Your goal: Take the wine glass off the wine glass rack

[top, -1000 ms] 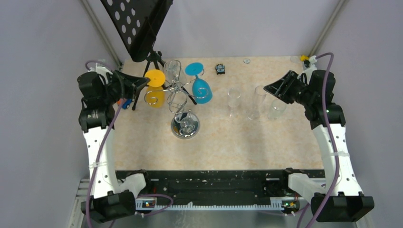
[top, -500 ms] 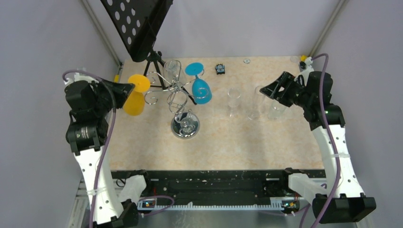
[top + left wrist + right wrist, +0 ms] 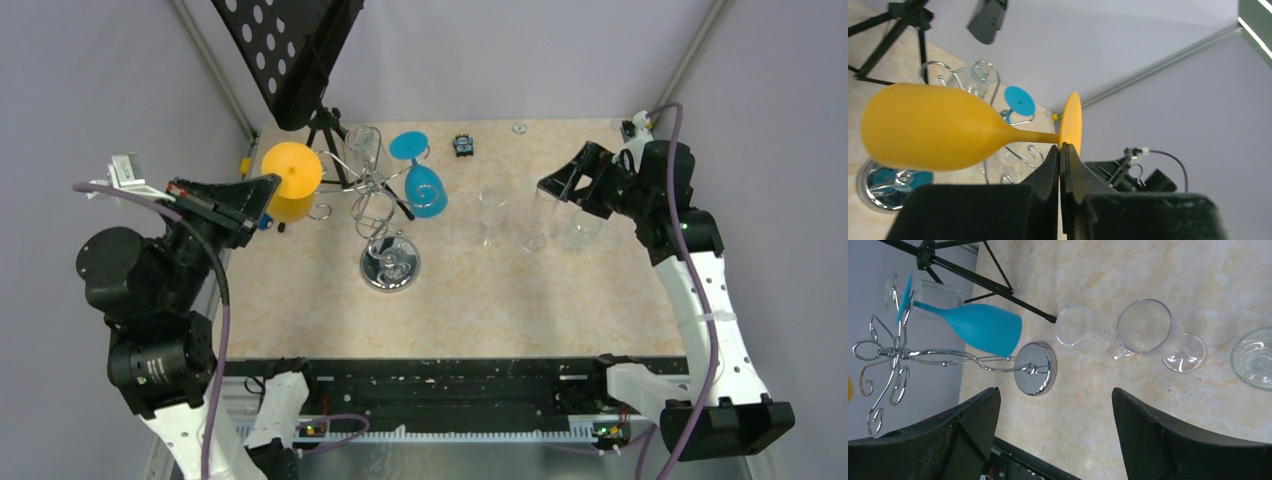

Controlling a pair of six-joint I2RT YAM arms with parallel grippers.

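My left gripper (image 3: 268, 187) is shut on the foot rim of a yellow wine glass (image 3: 292, 180), held in the air just left of the wine glass rack (image 3: 375, 205). In the left wrist view the yellow wine glass (image 3: 933, 127) lies sideways, bowl to the left, with my left gripper (image 3: 1060, 148) pinching its foot. The silver wire rack stands on a round chrome base (image 3: 390, 265). A blue wine glass (image 3: 424, 190) and a clear glass (image 3: 362, 148) hang from it. My right gripper (image 3: 560, 185) is wide open and empty; in its wrist view it (image 3: 1055, 390) faces the blue glass (image 3: 978, 325) and the rack (image 3: 893, 355).
Three clear glasses (image 3: 493, 205) (image 3: 540, 215) (image 3: 583, 228) stand on the table right of the rack, close under my right gripper. A black tripod stand with a perforated plate (image 3: 295, 50) rises behind the rack. A small black object (image 3: 463, 146) lies near the back edge.
My left arm has drawn the yellow glass leftward off the rack's hook and swung back toward the left edge. My right gripper has opened wider and shifted slightly left.
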